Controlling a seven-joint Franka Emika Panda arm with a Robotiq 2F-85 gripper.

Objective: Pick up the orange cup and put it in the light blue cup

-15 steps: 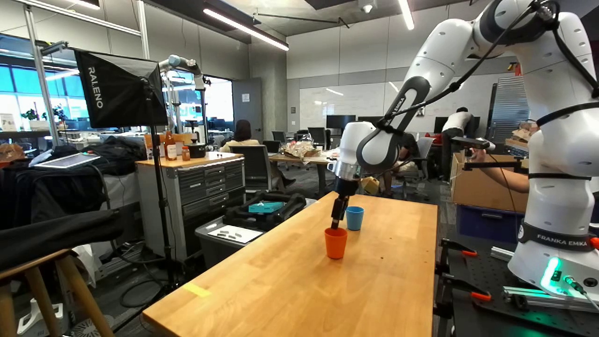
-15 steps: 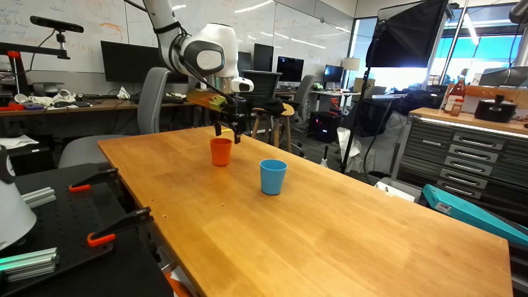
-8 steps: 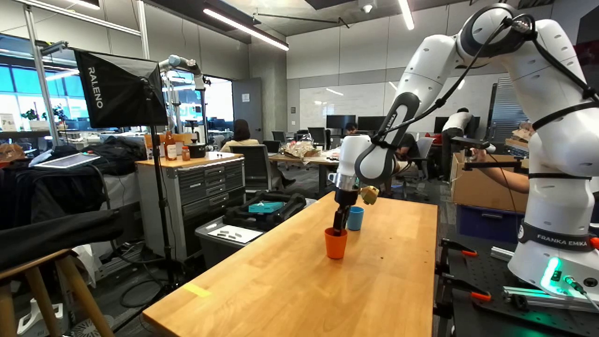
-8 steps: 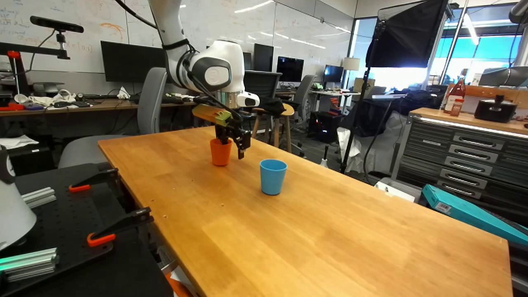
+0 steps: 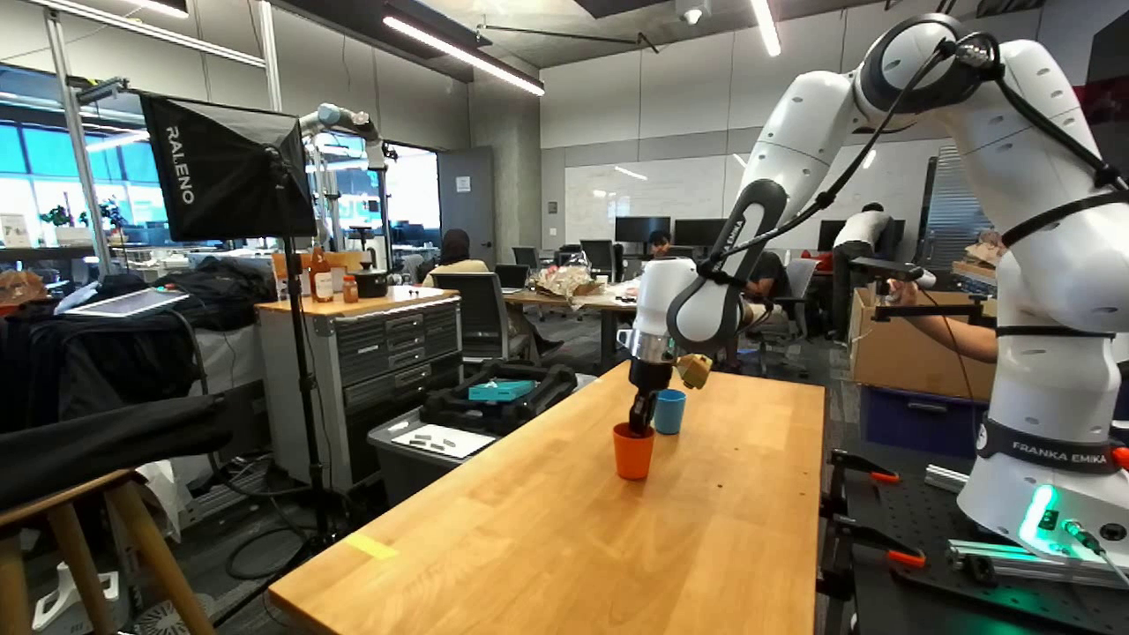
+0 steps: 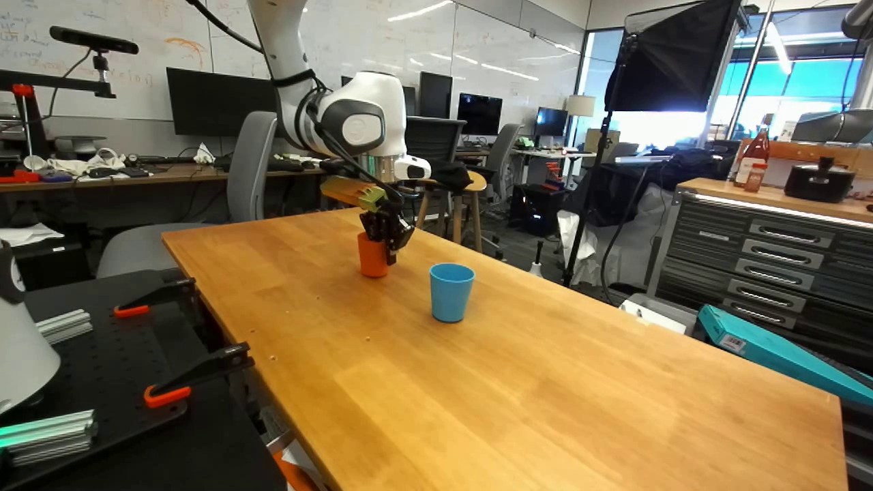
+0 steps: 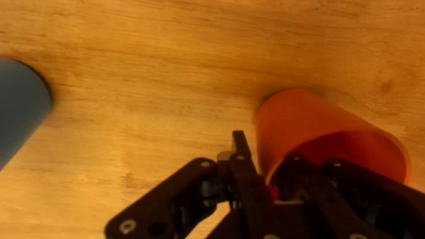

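The gripper [image 7: 266,159] pinches the orange cup [image 7: 292,116] by its wall, one finger inside the cup and one outside. Both exterior views show that cup upright near the light blue cup [image 6: 451,294], which stands apart from it on the table [image 6: 545,389]; the orange cup's base touches the table.

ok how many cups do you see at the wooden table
2. In an exterior view, the orange cup has the gripper at its rim; the light blue cup stands apart from it, to its right. Another nested deep inside the latter could be hidden.
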